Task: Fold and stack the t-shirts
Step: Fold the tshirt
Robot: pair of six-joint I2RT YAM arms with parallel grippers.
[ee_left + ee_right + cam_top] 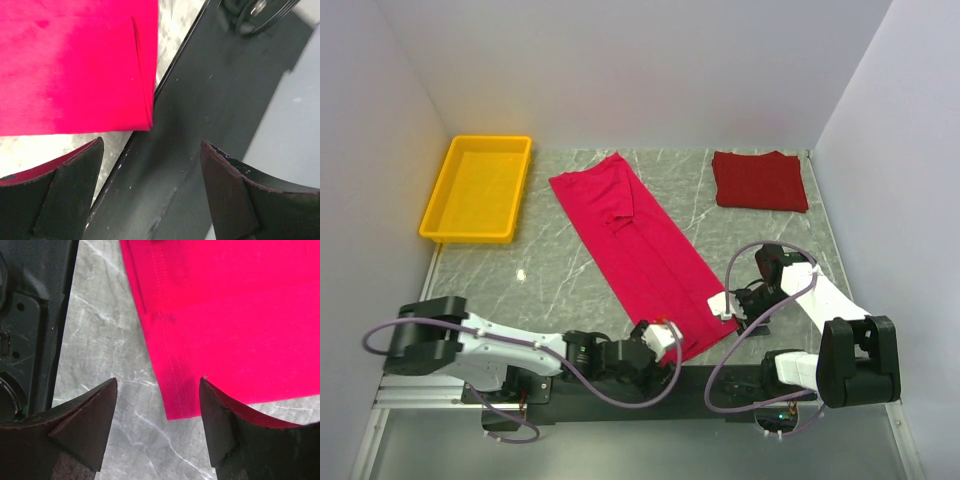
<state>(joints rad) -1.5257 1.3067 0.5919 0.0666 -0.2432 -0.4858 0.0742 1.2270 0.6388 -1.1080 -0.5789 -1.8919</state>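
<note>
The crimson-pink t-shirt (635,240) lies flat on the marble table as a long diagonal strip, folded lengthwise. The darker maroon t-shirt (760,180) sits folded into a rectangle at the back right. My left gripper (663,330) is at the strip's near end and is open. In its wrist view the pink shirt's corner (75,75) lies just beyond the left gripper (152,145), above the black rail. My right gripper (723,305) is at the near right corner, open (158,382). The pink shirt's hemmed corner (240,315) reaches down between its fingers, ungripped.
A yellow plastic tray (480,188) stands at the back left. A black mounting rail (200,125) runs along the table's near edge under the left gripper. Black arm hardware (25,315) sits left of the right gripper. White walls close in three sides.
</note>
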